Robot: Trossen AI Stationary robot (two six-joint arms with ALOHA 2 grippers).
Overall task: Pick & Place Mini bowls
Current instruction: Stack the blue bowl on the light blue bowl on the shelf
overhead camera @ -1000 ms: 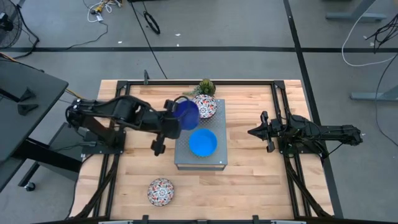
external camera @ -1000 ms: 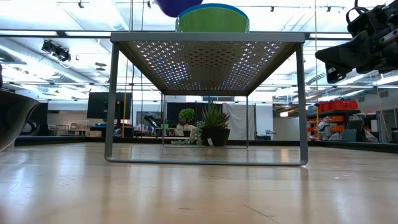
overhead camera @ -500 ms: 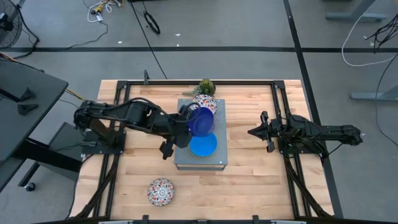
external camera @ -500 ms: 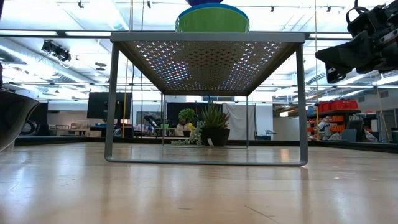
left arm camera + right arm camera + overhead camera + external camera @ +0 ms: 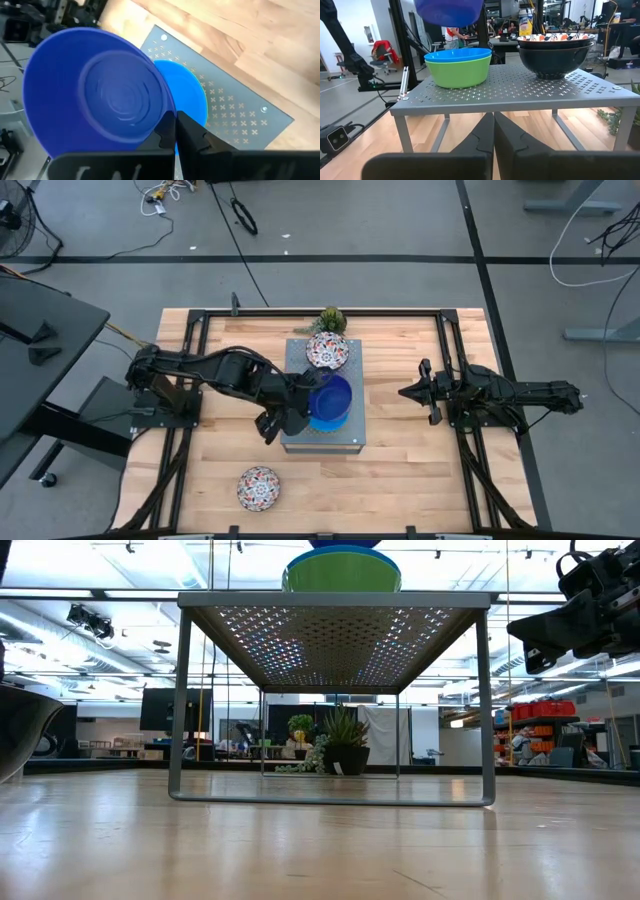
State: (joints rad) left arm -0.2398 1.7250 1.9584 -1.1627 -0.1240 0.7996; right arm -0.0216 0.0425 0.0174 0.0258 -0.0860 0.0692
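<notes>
Dark blue and round, 1 small plastic bowl [image 5: 95, 90] hangs clamped by its rim in the left gripper [image 5: 175, 131], held just above a light blue bowl [image 5: 458, 54] that sits nested in a bright green bowl [image 5: 460, 71] on the grey perforated metal stand [image 5: 350, 435]. Beside that stack on the stand, 1 white floral bowl [image 5: 327, 350] rests in a dark-looking one [image 5: 555, 61], and another white floral bowl [image 5: 258, 487] lies alone on the wooden table [image 5: 420, 480]. Well off to the side, the right gripper [image 5: 493, 131] waits with its fingers pressed together on nothing.
</notes>
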